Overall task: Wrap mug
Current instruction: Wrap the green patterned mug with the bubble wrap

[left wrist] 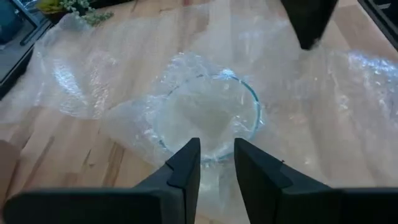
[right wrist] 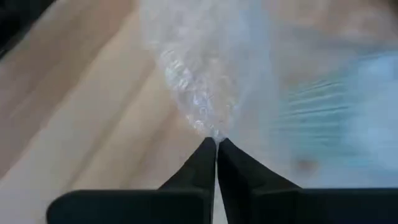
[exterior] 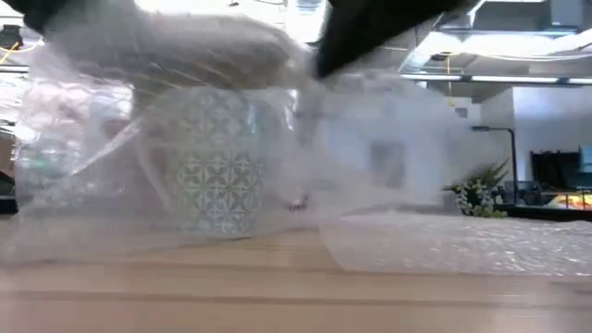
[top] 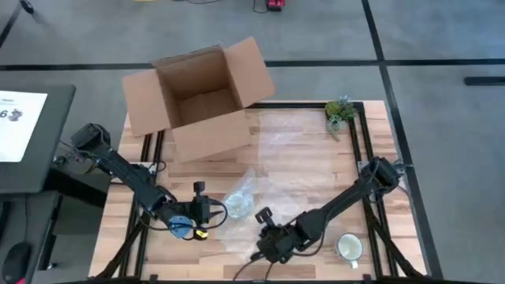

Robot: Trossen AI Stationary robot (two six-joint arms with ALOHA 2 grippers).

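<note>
patterned mug [exterior: 217, 166] near bench [top: 308, 158] front, half draped in bubble wrap [left wrist: 205, 112]. right gripper [right wrist: 216, 144] fingers pinched tight on a wrap edge; left gripper [left wrist: 216, 163] fingers narrowly parted beside mug. likely slipping film, springing open, or tugging mug over.

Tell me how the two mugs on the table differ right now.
The patterned mug sits under the bubble wrap, between the left gripper and the right gripper; the white mug stands bare, apart near the table's front right. The patterned mug bears a geometric print; the white mug looks plain. Both stand upright.
</note>
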